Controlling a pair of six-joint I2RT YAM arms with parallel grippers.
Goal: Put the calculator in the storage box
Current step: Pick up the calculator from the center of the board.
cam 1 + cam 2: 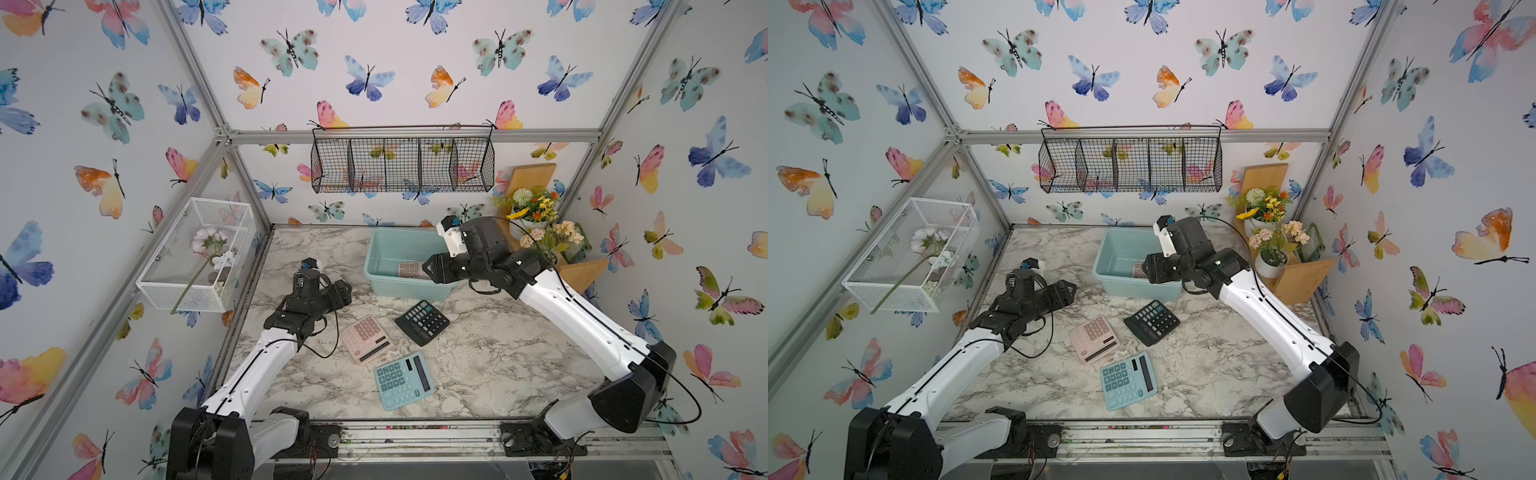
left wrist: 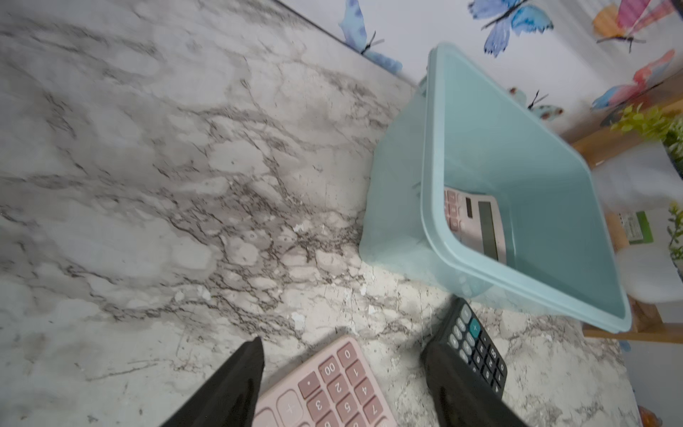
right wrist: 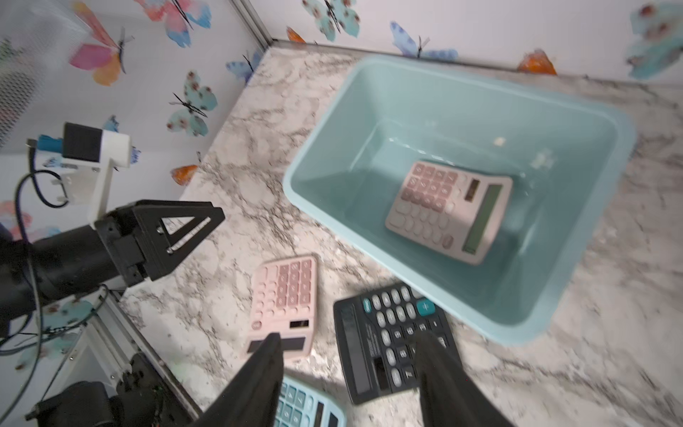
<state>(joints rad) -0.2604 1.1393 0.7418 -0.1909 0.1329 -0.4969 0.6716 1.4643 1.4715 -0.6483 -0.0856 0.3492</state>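
The light teal storage box (image 1: 386, 241) stands at the back middle of the marble table. A pink calculator (image 3: 449, 210) lies flat on its floor, also seen from the left wrist (image 2: 480, 225). My right gripper (image 1: 428, 268) hovers at the box's near right rim, open, with nothing between its fingers (image 3: 349, 335). On the table in front lie a second pink calculator (image 1: 365, 338), a black calculator (image 1: 422, 322) and a teal calculator (image 1: 403, 380). My left gripper (image 1: 347, 293) is open and empty, to the left of the box and above the far end of the table's pink calculator (image 2: 332, 388).
A black wire basket (image 1: 403, 166) hangs on the back wall. A white mesh basket (image 1: 195, 253) holding a flower is fixed to the left wall. Potted flowers (image 1: 540, 224) on wooden shelves fill the back right corner, close behind the right arm.
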